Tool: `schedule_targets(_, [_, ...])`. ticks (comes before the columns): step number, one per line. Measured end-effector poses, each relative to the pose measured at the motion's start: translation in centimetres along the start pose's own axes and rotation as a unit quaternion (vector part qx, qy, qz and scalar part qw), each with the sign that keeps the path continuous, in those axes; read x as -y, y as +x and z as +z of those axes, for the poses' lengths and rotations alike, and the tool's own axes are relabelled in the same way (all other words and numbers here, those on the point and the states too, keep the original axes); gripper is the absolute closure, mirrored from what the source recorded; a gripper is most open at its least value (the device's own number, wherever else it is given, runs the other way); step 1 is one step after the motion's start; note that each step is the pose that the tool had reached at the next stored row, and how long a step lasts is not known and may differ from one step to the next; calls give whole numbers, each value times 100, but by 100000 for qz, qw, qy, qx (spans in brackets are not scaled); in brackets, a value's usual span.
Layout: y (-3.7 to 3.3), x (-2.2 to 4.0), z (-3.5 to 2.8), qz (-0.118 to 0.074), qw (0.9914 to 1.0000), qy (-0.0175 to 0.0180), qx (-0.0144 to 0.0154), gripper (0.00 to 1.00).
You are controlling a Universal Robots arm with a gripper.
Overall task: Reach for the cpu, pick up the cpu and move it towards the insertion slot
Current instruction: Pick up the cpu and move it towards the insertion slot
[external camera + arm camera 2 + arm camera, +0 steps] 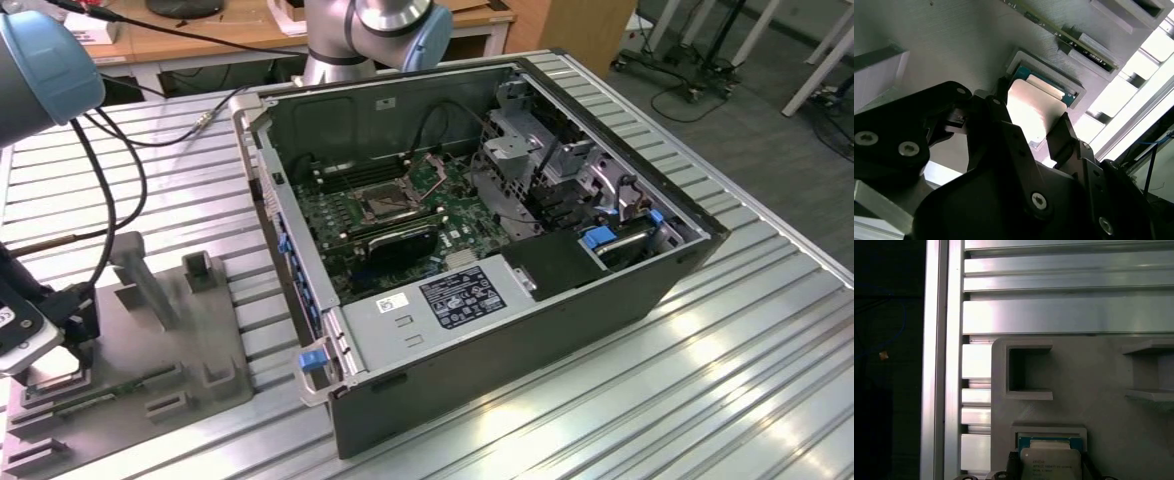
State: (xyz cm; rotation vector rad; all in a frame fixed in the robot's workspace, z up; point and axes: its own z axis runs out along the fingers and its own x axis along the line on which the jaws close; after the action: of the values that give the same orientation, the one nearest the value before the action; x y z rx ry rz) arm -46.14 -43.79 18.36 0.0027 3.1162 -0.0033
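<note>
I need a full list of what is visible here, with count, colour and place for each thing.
table: one, silver ribbed metal, under everything.
computer case: one, black, open, on the table.
insertion slot: one, dark with shiny frame, inside the case.
metal box: one, grey with a small white label and a larger black one, in the case.
fixture plate: one, grey, at the exterior view's left of the case.
cpu: one, silvery, in a recess of the fixture plate.
arm: one, grey and blue, at the exterior view's left edge.
gripper: one, black, low over the cpu.

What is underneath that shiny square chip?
The cpu lies in a raised-rim pocket of the grey fixture plate, which rests on the ribbed metal table. The pocket's floor is covered by the chip itself.
</note>
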Motion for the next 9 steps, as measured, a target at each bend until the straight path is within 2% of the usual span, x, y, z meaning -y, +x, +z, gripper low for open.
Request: schedule_targets(9, [-1, 0, -28, -3, 100000, 27, -4, 45])
